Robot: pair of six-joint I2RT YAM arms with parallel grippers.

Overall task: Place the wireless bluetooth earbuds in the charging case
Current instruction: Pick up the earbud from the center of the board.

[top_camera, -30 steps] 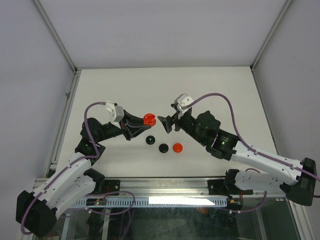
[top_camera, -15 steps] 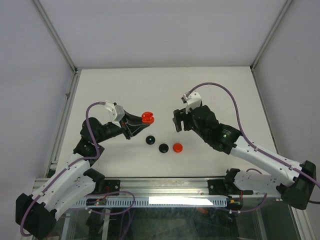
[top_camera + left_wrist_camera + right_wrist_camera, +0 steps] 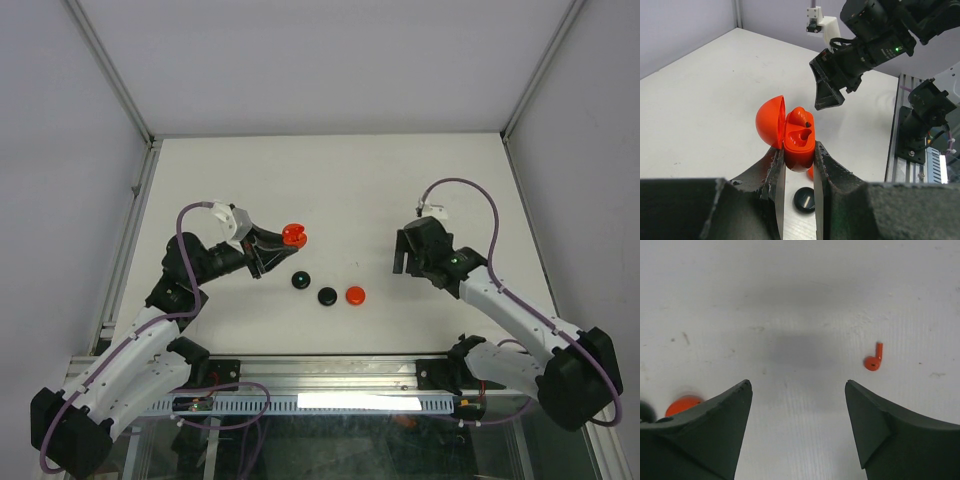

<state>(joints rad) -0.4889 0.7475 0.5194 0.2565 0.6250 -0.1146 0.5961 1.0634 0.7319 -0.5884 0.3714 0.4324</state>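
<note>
My left gripper is shut on the base of an open red charging case and holds it above the table. In the left wrist view the case sits between my fingers with its lid swung open to the left. A red earbud appears seated in the far socket, and the near socket looks hollow. My right gripper is open and empty, low over the table at the right. In the right wrist view a loose red earbud lies on the table just ahead and right of my open right gripper.
Two black discs and a red disc lie in a row on the table below the case. The red disc also shows at the left edge of the right wrist view. Walls enclose the table.
My right gripper has drawn back from beside the case and moved right, now over the right part of the table. My left gripper holds the open case nearly still.
</note>
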